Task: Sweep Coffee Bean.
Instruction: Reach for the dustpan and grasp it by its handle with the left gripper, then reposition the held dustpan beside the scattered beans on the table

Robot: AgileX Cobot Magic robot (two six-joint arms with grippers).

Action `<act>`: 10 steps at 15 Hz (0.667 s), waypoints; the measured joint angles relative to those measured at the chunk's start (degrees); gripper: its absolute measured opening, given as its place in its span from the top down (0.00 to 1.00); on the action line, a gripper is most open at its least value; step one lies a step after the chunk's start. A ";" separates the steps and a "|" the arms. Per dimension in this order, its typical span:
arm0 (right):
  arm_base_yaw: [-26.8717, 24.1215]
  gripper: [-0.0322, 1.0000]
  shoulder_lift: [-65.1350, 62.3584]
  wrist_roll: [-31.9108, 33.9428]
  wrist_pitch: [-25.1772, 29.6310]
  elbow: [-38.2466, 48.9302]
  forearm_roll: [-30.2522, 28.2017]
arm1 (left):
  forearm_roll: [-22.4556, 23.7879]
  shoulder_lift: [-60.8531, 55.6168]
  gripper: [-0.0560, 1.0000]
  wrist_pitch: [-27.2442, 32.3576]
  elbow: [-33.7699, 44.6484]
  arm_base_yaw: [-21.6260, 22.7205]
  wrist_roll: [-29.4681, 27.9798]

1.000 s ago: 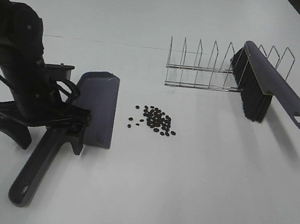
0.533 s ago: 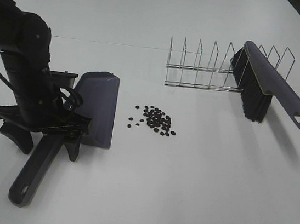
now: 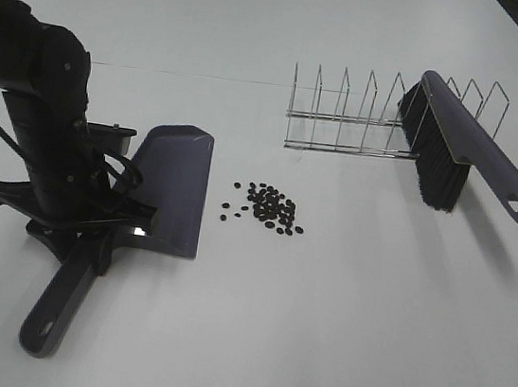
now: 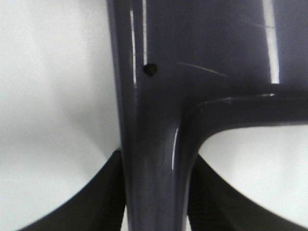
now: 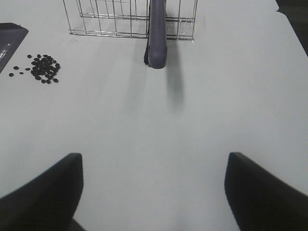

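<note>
Left gripper (image 3: 81, 242) stands low over the table (image 3: 317, 335), closed on the handle of the dustpan (image 3: 172, 187) close to where the handle joins the pan. In the left wrist view the gripper (image 4: 156, 192) has the handle running between its fingers (image 4: 103, 192), with a dark finger pressed to each side. The pan lies flat on the table, handle trailing toward the near edge, open lip facing the beans (image 3: 265, 207). The beans lie in a loose cluster on the bare table, just beside the pan's lip but clear of it, between the dustpan and the rack (image 3: 364, 121). A few strays sit on the pan side of the cluster. The brush (image 3: 470, 150) leans on the far right end of the rack, bristles down, handle pointing to the right edge of the table. Right gripper (image 5: 154, 192) is not seen in the high view; its wrist view shows the jaws spread wide over bare table with nothing between them, the beans (image 5: 42, 67) and brush (image 5: 156, 36) well ahead.
</note>
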 joint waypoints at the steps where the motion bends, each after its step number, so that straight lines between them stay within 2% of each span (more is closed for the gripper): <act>1: 0.00 0.25 0.00 0.00 0.00 0.00 0.00 | 0.46 0.00 0.65 -0.11 0.00 0.00 0.00; 5: 0.00 0.25 0.00 0.00 0.00 0.00 0.00 | 1.09 0.00 0.65 -0.17 0.00 0.00 0.23; 10: 0.00 0.25 0.00 0.00 0.00 0.00 0.00 | 2.58 0.00 0.65 0.74 0.00 0.00 5.16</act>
